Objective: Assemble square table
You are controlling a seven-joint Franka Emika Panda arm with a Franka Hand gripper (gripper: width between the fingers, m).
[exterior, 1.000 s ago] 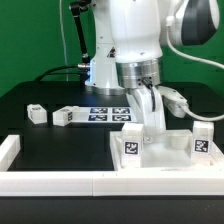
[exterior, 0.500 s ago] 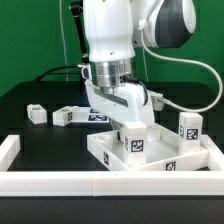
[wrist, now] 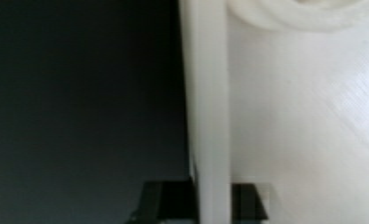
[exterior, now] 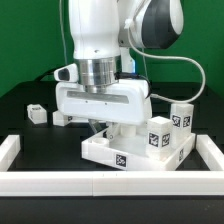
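Note:
The white square table top point(exterior: 135, 152) lies at the front of the black table, turned at an angle, with a tag on its near side. Two tagged white legs point(exterior: 158, 138) point(exterior: 180, 119) stand upright on its right part. My gripper point(exterior: 106, 128) reaches down onto its far left rim and is shut on it. In the wrist view the rim point(wrist: 204, 100) runs straight between my two black fingers point(wrist: 163, 200), with the gripper point(wrist: 204, 200) closed on it and a round socket point(wrist: 314, 12) at the far end. Two loose legs point(exterior: 36, 113) point(exterior: 62, 117) lie at the left.
Low white border walls run along the front point(exterior: 100, 185), the left point(exterior: 8, 150) and the right point(exterior: 210, 150). The marker board is hidden behind my arm. A cable point(exterior: 190, 70) loops at the right.
The table top has turned and slid toward the exterior view's left, held by its rim. My wrist has rotated with it and moved left, so the hand now faces the camera broadside.

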